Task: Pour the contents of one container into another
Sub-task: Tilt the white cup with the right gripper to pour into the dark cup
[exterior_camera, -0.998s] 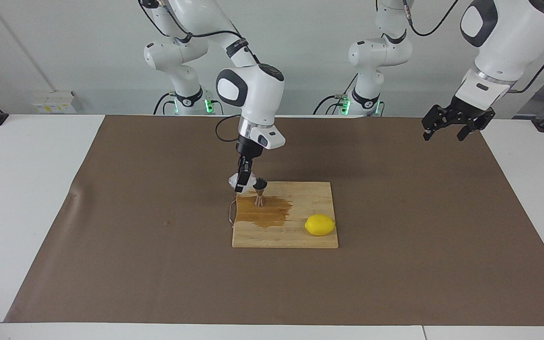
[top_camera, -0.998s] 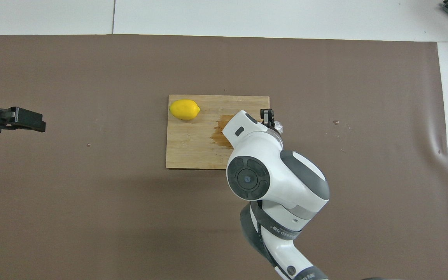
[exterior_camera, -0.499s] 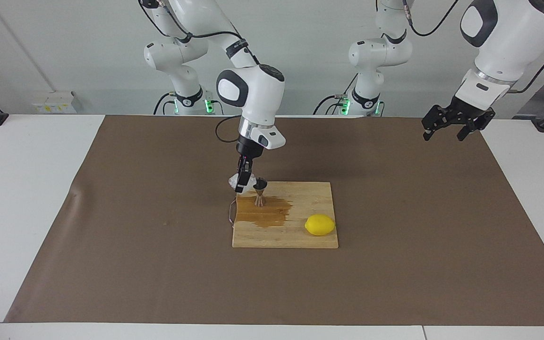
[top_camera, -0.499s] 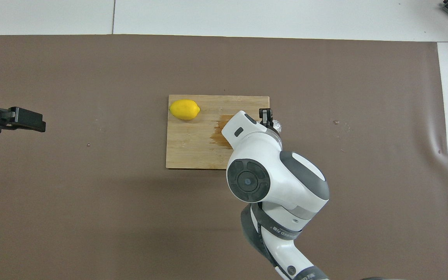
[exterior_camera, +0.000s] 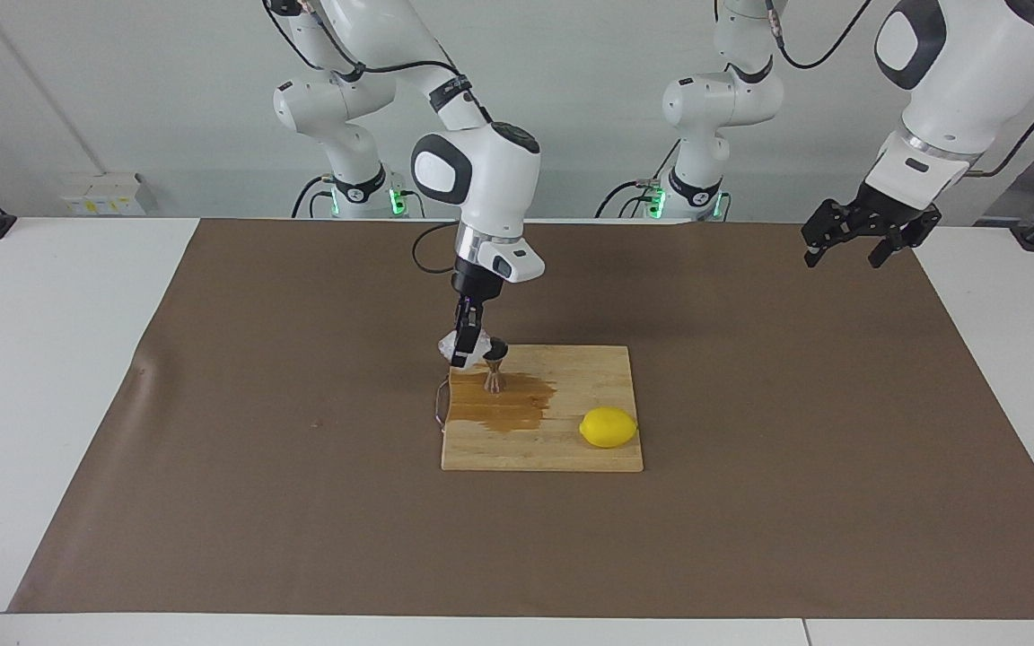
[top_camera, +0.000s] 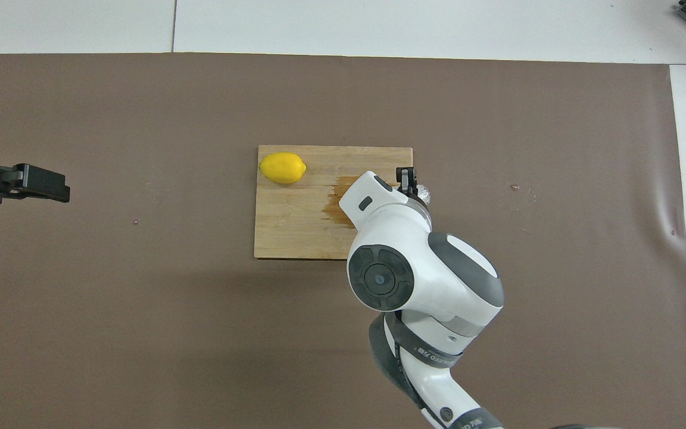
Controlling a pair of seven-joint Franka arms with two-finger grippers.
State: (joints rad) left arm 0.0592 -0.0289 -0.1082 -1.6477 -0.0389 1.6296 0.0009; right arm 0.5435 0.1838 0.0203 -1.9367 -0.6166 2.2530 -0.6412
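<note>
My right gripper (exterior_camera: 464,353) is shut on the small clear faceted glass cup (exterior_camera: 448,342) and holds it tilted above the side edge of the wooden cutting board (exterior_camera: 589,377), with the cup's mouth toward the steel jigger (exterior_camera: 494,369). The hourglass jigger stands upright on the board in a brown wet patch (exterior_camera: 508,405). In the overhead view the right arm covers the jigger. Only the right gripper's fingertips (top_camera: 407,177) and a bit of the cup (top_camera: 424,193) show there. My left gripper (exterior_camera: 849,244) hangs open and empty over the brown mat at the left arm's end, waiting.
A yellow lemon (exterior_camera: 609,427) lies on the board, farther from the robots than the jigger and toward the left arm's end. A thin wire loop (exterior_camera: 441,405) sticks out from the board's edge. A brown mat (exterior_camera: 257,467) covers the table.
The right gripper with the cup has shifted very slightly toward the jigger. The left arm has not moved.
</note>
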